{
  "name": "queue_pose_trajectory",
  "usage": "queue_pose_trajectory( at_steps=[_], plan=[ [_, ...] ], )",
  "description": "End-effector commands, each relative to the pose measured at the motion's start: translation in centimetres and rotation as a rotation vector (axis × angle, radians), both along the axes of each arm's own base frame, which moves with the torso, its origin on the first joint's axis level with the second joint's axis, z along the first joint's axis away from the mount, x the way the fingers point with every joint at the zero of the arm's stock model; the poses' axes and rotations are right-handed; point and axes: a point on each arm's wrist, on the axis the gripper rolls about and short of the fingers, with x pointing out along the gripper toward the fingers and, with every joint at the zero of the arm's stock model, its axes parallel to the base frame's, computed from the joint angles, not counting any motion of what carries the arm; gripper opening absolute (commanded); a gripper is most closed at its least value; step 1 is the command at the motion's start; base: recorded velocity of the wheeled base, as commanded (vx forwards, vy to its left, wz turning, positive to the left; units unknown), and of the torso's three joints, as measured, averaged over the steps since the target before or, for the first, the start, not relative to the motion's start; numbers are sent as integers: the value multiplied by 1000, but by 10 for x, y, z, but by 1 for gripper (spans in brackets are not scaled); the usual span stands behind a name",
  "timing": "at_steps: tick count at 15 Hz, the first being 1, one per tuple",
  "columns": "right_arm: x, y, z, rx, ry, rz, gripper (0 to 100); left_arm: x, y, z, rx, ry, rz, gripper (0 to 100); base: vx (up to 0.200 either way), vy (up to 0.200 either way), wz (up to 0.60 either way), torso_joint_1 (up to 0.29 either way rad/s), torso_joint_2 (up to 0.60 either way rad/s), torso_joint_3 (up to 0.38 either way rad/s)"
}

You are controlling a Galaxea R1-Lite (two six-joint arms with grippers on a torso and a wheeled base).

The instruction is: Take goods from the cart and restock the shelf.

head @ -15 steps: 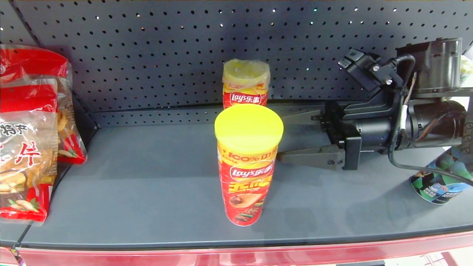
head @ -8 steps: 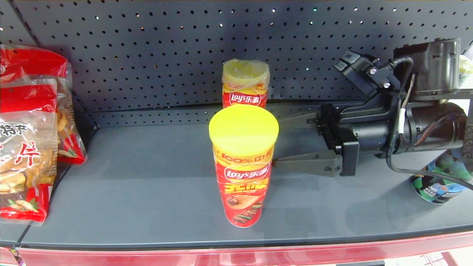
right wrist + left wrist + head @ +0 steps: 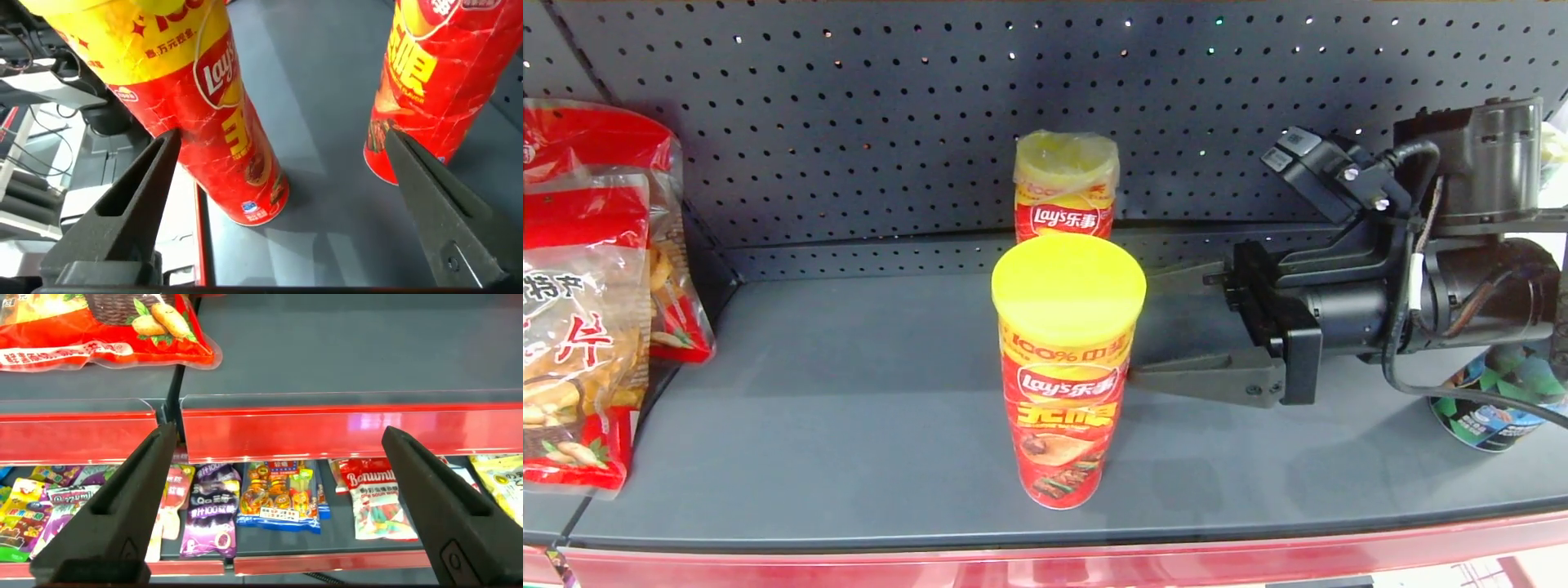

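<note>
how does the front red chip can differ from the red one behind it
The front red chip can stands near the grey shelf's front edge; the rear red chip can stands by the perforated back panel. The front can's yellow lid is bare; the rear can's top is wrapped in crinkled clear film. Both stand upright, red with yellow tops.

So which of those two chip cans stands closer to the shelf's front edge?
The can with the solid yellow lid; the film-topped can stands behind it.
</note>
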Motion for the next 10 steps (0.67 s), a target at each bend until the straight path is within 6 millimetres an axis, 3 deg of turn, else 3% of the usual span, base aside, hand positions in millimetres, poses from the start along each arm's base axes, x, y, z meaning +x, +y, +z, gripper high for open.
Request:
queue_pose_trajectory(
  at_steps=[1,3,10],
  plan=[
    [-1,-2,1,2,-4,-2,100,0,0,0,0,1,1,100,0,0,0,0,0,0],
    [0,-6,1,3,-4,-15,100,0,0,0,0,1,1,100,0,0,0,0,0,0],
    [-22,-50,21,43,-67,-125,100,0,0,0,0,1,1,100,0,0,0,0,0,0]
  ],
)
